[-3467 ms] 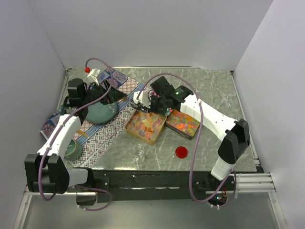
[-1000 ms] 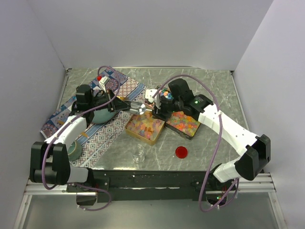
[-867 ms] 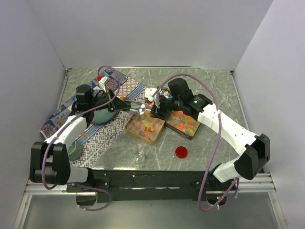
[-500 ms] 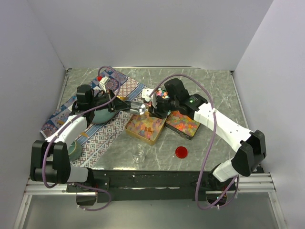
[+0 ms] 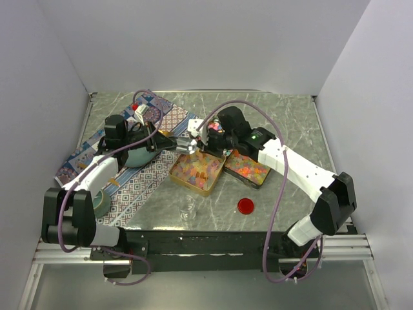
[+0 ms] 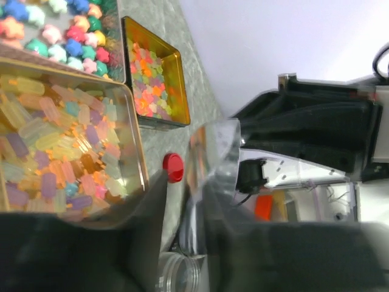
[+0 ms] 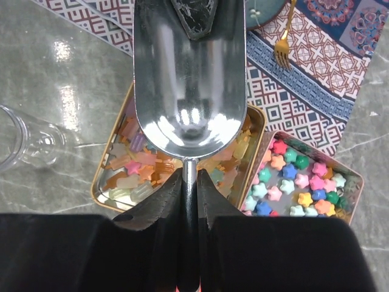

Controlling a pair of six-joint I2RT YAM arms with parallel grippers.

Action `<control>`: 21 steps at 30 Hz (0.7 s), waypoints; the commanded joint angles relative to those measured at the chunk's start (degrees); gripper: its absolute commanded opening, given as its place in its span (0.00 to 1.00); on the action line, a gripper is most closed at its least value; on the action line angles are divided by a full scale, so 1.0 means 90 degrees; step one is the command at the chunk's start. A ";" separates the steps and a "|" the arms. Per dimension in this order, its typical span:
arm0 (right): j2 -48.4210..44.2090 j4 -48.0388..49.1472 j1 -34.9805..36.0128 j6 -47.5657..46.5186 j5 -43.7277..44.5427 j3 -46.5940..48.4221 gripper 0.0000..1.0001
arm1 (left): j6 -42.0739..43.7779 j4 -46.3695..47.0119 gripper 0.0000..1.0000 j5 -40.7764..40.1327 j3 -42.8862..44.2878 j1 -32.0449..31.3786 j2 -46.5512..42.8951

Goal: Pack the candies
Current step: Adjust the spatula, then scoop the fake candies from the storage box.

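A shiny metal scoop (image 7: 189,79) hangs empty over the gold tin of translucent yellow-pink candies (image 7: 137,176). My right gripper (image 7: 189,179) is shut on the scoop's thin handle. My left gripper (image 6: 191,182) reaches in from the other side, with one fingertip (image 7: 193,15) inside the scoop's front lip. Its jaws stand slightly apart, and a strip of table shows between one finger and the scoop wall (image 6: 213,158). From above, both grippers meet at the scoop (image 5: 191,145). Pastel star candies (image 7: 304,182) fill a second tin, and orange-red-yellow candies (image 6: 155,79) fill a third tin (image 5: 246,166).
A small clear glass jar (image 5: 188,208) stands near the front edge, with a red disc (image 5: 245,206) to its right. On the left, a patterned cloth (image 5: 139,184) carries a teal bowl (image 5: 137,154), and a gold fork (image 7: 282,42) lies on it. A grey-green roll (image 5: 98,201) sits at the far left.
My right gripper has shifted a little, still closed on the scoop's handle. My left jaws have nearly closed on the scoop's front lip.
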 commanded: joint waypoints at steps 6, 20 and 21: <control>-0.0375 -0.1360 -0.0462 -0.0786 0.0217 0.0494 0.00 | 0.1527 -0.1429 0.81 -0.1696 0.1447 0.0305 0.0030; -0.0190 -0.4772 -0.2239 -0.3990 0.3085 0.0884 0.00 | 0.3208 -0.1823 0.82 -0.2529 0.1265 0.0140 0.0050; -0.0160 -0.4957 -0.2298 -0.4174 0.3244 0.0923 0.00 | 0.3248 -0.1676 0.82 -0.2558 0.1100 0.0110 0.0040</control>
